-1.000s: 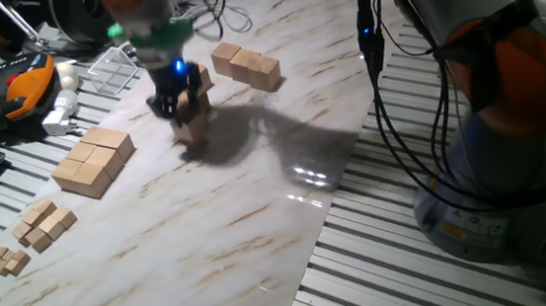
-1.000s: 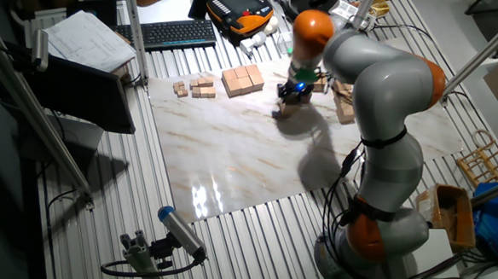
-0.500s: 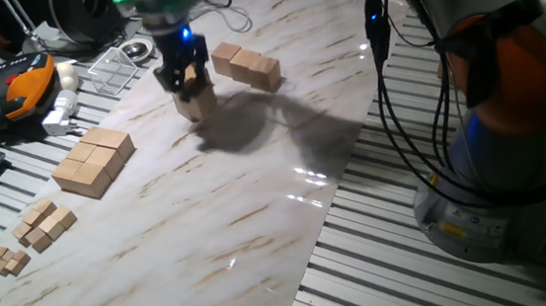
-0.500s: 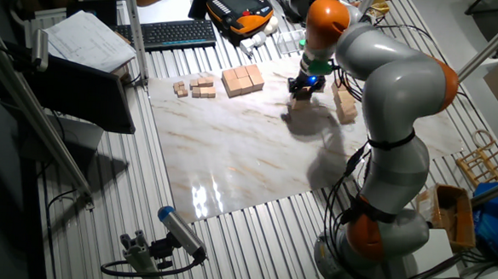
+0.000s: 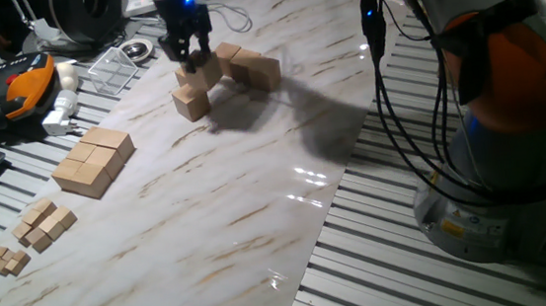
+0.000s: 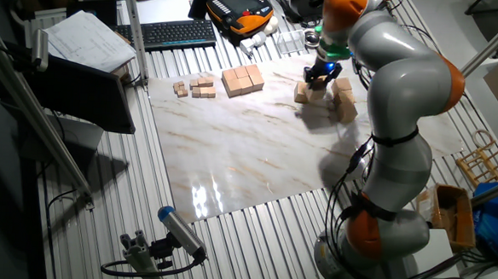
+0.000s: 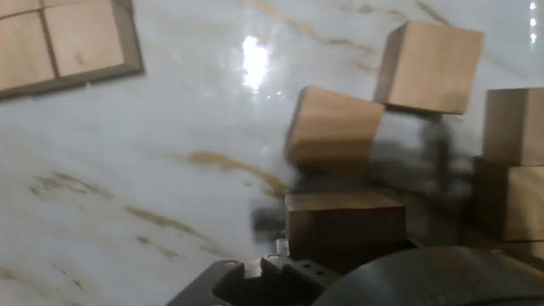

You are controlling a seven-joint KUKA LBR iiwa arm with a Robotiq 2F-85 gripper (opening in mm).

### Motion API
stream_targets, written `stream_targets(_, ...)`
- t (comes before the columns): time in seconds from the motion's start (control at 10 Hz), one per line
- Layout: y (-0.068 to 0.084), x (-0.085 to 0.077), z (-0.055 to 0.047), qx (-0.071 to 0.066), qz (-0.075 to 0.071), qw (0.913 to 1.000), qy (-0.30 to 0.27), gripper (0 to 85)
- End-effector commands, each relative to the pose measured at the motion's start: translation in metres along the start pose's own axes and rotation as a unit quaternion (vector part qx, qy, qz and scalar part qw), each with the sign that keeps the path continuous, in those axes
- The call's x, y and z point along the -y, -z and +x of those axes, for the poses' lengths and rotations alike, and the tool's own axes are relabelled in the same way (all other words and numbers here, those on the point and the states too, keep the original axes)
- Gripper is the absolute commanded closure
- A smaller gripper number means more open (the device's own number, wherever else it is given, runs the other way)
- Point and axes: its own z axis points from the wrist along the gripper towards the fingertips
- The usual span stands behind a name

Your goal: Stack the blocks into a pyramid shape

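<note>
Near the far edge of the marbled counter (image 5: 257, 194), the gripper (image 5: 190, 49) has travelled in the last second from mid-slab toward the row of blocks (image 5: 248, 66), its jaws clenched on a block (image 7: 344, 219). That reads as a carry toward the pyramid's base. One loose block (image 5: 190, 102) sits just below it. All are plain, sharp-edged tan wooden cubes on glossy veined stone; the joined slab (image 5: 93, 161) lies well apart.
</note>
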Motion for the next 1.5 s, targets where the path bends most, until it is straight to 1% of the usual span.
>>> stream_targets(0.0, -0.001, 0.014, -0.002, 0.003, -0.002, 1.0, -0.002, 85.0)
stream_targets(0.1, -0.003, 0.021, -0.003, 0.012, -0.004, 0.9999, -0.002, 85.0)
stream_targets(0.2, -0.002, 0.028, -0.005, 0.036, 0.019, 0.9992, 0.003, 85.0)
stream_targets(0.3, -0.001, 0.035, -0.008, 0.037, 0.023, 0.9991, 0.003, 85.0)
stream_targets(0.4, -0.002, 0.037, -0.009, 0.034, 0.015, 0.9993, -0.008, 85.0)
stream_targets(0.5, -0.002, 0.04, -0.009, 0.037, 0.027, 0.9988, -0.015, 85.0)
stream_targets(0.6, -0.001, 0.044, -0.008, 0.038, 0.029, 0.9986, -0.02, 85.0)
stream_targets(0.7, -0.002, 0.048, -0.008, 0.041, 0.028, 0.9985, -0.021, 85.0)
stream_targets(0.9, -0.003, 0.046, -0.008, 0.035, 0.025, 0.999, -0.017, 85.0)
stream_targets(1.1, -0.001, 0.049, -0.005, 0.046, 0.04, 0.9981, -0.005, 85.0)
stream_targets(1.2, -0.001, 0.049, -0.005, 0.039, 0.021, 0.9989, -0.011, 85.0)
stream_targets(1.3, -0.001, 0.049, -0.005, 0.033, 0.013, 0.9993, -0.012, 85.0)
stream_targets(1.4, -0.001, 0.049, -0.005, 0.024, 0.01, 0.9996, -0.011, 85.0)
